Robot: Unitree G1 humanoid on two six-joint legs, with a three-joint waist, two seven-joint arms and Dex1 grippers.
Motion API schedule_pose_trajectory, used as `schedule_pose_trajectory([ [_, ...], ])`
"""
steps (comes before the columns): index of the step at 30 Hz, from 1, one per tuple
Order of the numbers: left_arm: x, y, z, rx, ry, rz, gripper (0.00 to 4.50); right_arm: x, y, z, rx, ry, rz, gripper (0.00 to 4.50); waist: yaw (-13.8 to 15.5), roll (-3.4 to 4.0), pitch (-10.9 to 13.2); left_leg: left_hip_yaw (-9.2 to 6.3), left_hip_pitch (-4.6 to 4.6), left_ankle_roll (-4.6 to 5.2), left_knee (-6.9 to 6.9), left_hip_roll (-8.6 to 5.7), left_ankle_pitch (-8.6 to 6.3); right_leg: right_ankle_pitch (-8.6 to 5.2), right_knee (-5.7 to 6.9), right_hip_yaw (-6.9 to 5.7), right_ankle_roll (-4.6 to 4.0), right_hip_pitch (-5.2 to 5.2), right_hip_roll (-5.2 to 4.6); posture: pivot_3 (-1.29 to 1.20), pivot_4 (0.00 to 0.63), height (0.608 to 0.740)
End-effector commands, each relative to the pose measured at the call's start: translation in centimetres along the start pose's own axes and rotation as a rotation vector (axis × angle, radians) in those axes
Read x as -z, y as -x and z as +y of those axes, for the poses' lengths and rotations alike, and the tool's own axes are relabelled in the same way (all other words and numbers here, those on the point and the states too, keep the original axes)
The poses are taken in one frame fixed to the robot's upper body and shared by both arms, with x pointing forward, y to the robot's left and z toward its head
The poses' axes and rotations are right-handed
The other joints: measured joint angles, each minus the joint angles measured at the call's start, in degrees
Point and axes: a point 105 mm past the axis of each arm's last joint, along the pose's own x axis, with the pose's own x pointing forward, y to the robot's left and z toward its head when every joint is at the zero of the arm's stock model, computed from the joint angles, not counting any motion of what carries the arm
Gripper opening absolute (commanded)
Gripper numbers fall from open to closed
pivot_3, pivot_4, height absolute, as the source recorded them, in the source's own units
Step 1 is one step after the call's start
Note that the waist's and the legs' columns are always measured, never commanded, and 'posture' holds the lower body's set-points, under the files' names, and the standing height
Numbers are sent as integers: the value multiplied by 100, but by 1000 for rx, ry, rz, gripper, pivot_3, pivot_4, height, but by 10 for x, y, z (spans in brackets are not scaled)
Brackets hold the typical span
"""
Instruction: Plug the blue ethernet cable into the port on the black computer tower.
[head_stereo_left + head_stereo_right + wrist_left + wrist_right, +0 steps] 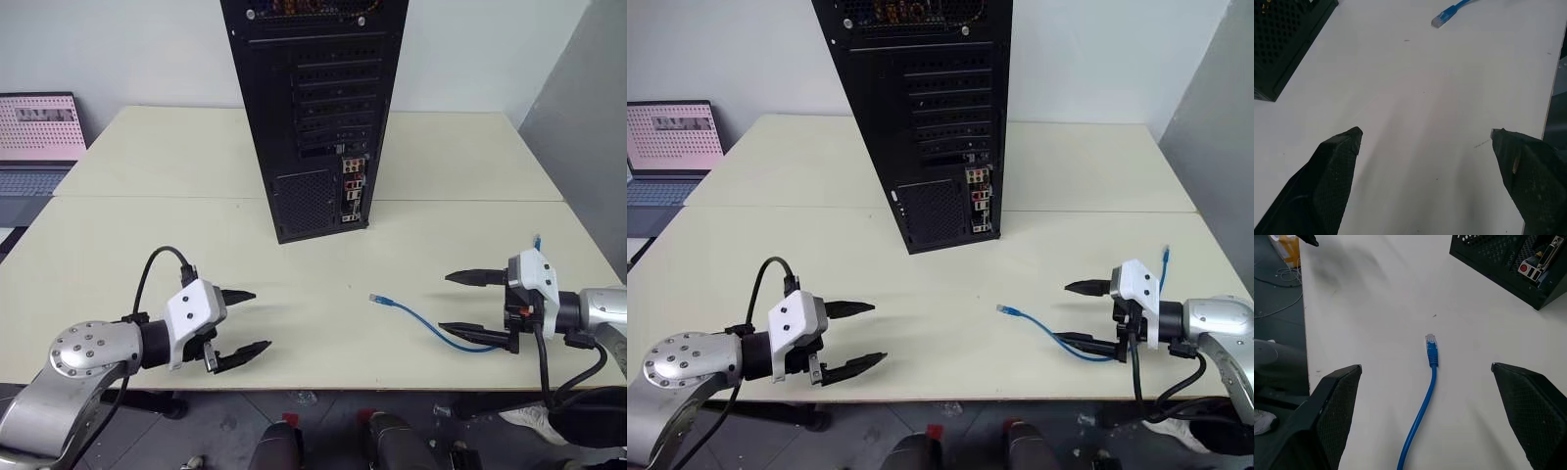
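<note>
Item: blue cable (1426, 382), light, limp, lying on table (294, 176); plug just ahead of right gripper (477, 304), fingers spread, empty. Left gripper (242, 322) likewise spread, well apart. Likely best pinched behind stiff plug. Tower (313, 108) beyond.

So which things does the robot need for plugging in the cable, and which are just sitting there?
Needed:
blue ethernet cable
port
black computer tower
left gripper, open
right gripper, open

Just there:
laptop
table
</note>
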Motion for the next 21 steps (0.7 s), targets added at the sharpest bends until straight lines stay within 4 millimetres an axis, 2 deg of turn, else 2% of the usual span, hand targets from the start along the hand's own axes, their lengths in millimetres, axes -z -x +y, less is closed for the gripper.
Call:
schedule_pose_trajectory([
  [1,-9,-4,-6,44,-42,-37,4481,-6,4,0,1,49,3,4500,0,0,0,0,0,0,0,0,0,0,0,0,0,0,0,0,150,740],
  [11,-10,-11,-18,94,-40,-35,4481,1,-1,-2,34,24,37,4500,0,0,0,0,0,0,0,0,0,0,0,1,0,0,0,0,150,740],
  [15,-11,-19,-25,138,-67,-32,4481,9,-17,-5,64,2,41,4500,-1,0,0,0,1,0,0,-1,0,0,1,2,0,0,0,0,150,740],
  [18,-12,-25,-22,135,-96,-32,4481,7,-30,-7,77,-21,-7,4500,-4,0,0,-1,2,0,1,-3,0,0,2,4,0,0,4,0,150,740],
  [21,-22,-31,-22,144,-103,-76,4481,13,-44,-9,81,-47,-22,4500,-1,0,0,0,0,0,3,-4,0,0,2,2,0,0,4,0,150,740],
])
